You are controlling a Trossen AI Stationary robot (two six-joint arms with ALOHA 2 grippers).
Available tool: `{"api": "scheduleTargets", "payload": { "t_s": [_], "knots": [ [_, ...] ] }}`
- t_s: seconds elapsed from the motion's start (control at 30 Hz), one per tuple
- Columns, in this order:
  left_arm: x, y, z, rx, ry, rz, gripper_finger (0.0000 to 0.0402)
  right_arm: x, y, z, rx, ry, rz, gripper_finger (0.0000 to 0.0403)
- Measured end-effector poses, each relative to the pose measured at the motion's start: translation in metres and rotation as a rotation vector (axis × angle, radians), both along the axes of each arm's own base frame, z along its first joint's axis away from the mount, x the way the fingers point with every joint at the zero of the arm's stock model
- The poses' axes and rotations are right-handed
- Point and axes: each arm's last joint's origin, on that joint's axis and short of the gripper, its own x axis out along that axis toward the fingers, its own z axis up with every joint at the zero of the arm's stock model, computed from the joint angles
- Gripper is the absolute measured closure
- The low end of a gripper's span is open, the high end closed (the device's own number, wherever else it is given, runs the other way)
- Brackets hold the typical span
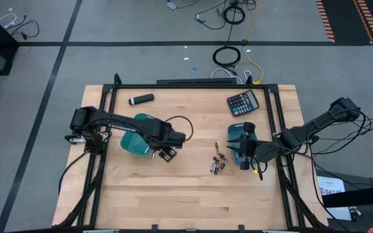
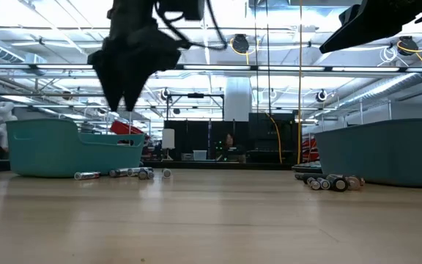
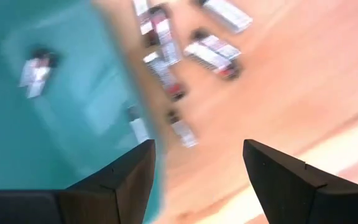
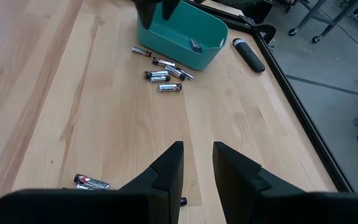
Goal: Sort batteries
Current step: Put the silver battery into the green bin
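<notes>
Nearest, right gripper (image 4: 196,163): it hangs over the right tray; its two fingers stand slightly apart, with nothing between them.
Batteries by the right gripper (image 4: 91,182): about six cells lie on the wood just beside it, not yet sorted.
Middle heap (image 1: 219,162): this same small group of batteries lies loose on the table, just to the left of the right tray (image 1: 239,136).
Right tray content: I cannot tell if any battery is inside, because the arm covers much of it.
Left gripper (image 1: 166,153): it hovers above the table at the edge of the left tray (image 1: 132,144); the jaws are spread wide and hold nothing.
Batteries by the left tray (image 4: 162,70): about five cells lie on the wood just beside the tray wall, outside it.
Inside the left tray: at least one battery (image 4: 195,45) lies on the bottom, seen also from the left wrist.
Far things: a black marker (image 1: 141,99) and a calculator (image 1: 243,102) lie at the back of the table, well apart from the batteries.
Progress, my judgement: the sorting is at an early stage; few cells are in a tray, and most are left on the table in the two loose groups.
</notes>
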Motion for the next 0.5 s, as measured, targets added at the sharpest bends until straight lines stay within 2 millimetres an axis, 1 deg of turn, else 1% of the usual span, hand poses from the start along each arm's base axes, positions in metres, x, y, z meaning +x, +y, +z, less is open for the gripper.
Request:
{"api": "scheduleTargets", "payload": {
  "t_s": [0.1,0.17,0.37,0.5],
  "knots": [
    [0.006,-0.016,0.001,-0.027,-0.074,0.014,0.0148,0.0,0.0,0.0,0.0,-0.001,0.0,0.0325],
    [0.006,-0.027,-0.003,-0.038,-0.061,0.026,0.0148,0.0,0.0,0.0,0.002,-0.001,-0.001,0.0325],
    [0.008,-0.056,-0.033,-0.063,0.061,-0.022,0.0148,0.0,0.0,0.001,0.009,-0.008,0.0,0.0325],
    [0.012,-0.065,-0.045,-0.074,0.074,-0.037,0.0148,0.001,0.001,0.002,0.01,-0.02,0.003,0.0325]
  ]
}}
